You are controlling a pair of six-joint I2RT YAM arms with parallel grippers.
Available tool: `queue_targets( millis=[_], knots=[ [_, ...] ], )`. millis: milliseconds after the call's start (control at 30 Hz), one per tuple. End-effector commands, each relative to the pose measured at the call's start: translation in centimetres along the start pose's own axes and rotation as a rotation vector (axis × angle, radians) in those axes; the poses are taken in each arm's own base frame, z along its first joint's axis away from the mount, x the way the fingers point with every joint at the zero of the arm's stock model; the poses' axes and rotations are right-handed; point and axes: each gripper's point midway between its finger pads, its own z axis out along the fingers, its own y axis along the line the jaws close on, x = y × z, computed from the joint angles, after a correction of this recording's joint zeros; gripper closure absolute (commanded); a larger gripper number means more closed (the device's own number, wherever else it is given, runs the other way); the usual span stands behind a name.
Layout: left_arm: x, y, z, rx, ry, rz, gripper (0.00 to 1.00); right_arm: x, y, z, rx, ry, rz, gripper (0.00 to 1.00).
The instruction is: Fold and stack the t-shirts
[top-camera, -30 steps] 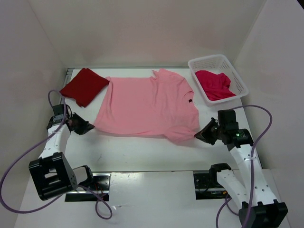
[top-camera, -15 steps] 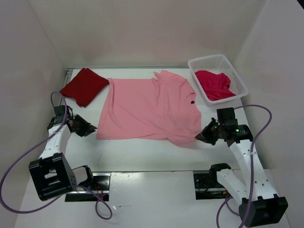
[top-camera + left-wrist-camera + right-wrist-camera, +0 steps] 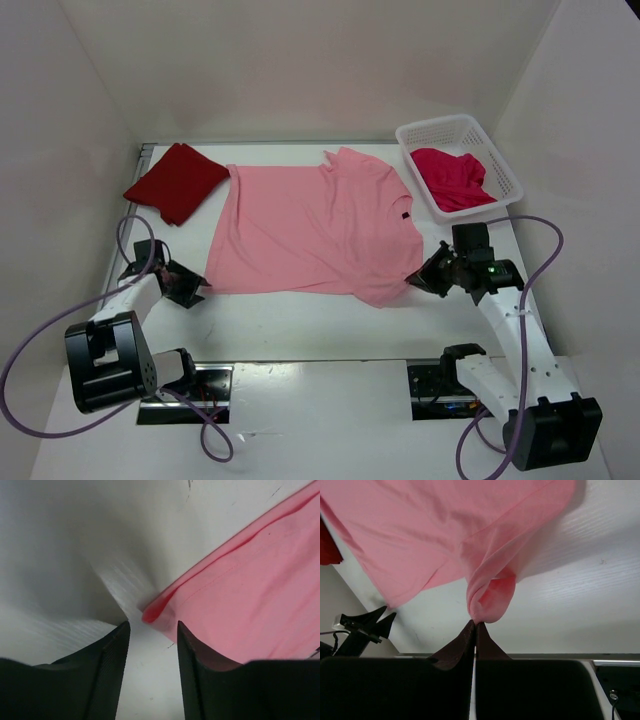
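Note:
A light pink t-shirt (image 3: pixel 310 230) lies spread flat mid-table. My left gripper (image 3: pixel 193 288) stands open at its near-left corner; in the left wrist view that corner (image 3: pixel 152 614) lies on the table just past the gripper (image 3: pixel 152 627), with nothing between the fingers. My right gripper (image 3: pixel 418 280) is shut on the pink shirt's near-right sleeve, and the bunched sleeve (image 3: pixel 487 597) rises from its tips (image 3: pixel 476 624). A folded dark red t-shirt (image 3: pixel 178 180) lies at the back left. A magenta t-shirt (image 3: pixel 450 178) sits crumpled in the basket.
A white lattice basket (image 3: pixel 420 135) stands at the back right. White walls close the table on the left, back and right. Purple cables loop beside both arm bases. Bare table shows in front of the pink shirt (image 3: pixel 300 320).
My left gripper opened, let go of the pink shirt's near-left corner and drew back toward the near edge. The shirt's near hem settled flat. My right gripper edged slightly back, still holding the sleeve.

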Motion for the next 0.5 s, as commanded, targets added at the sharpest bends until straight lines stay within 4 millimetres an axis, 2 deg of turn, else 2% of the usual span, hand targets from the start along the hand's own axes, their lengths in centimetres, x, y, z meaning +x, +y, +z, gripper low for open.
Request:
queue_targets(
  millis=[0,33,133,167,267,333,467],
  knots=[
    [-0.5,-0.2,0.9,0.023,-0.038,-0.046,0.51,-0.3,0.8,0.5,-0.048,-0.016,-0.032,1.00],
    [-0.3,0.2,1.3,0.016,-0.031,-0.048,0.60,-0.5,0.9,0.7,-0.050,-0.017,-0.032,1.00],
    [-0.4,0.0,1.5,0.027,-0.029,-0.046,0.77,-0.5,0.7,1.1,-0.044,-0.012,-0.039,1.00],
    [-0.7,-0.5,1.3,0.045,-0.044,-0.041,0.86,-0.6,0.9,1.1,-0.051,-0.018,-0.042,1.00],
    [-1.1,-1.7,0.3,0.080,-0.046,-0.010,0.99,0.0,0.5,1.1,-0.030,-0.001,-0.041,1.00],
    [-1.3,-2.5,-1.0,0.098,-0.051,0.022,1.00,0.9,0.5,0.1,-0.019,0.007,-0.042,1.00],
    [0.8,-2.6,-3.0,0.115,0.058,0.041,1.00,1.0,0.4,-2.9,0.021,-0.024,-0.048,1.00]
  ],
)
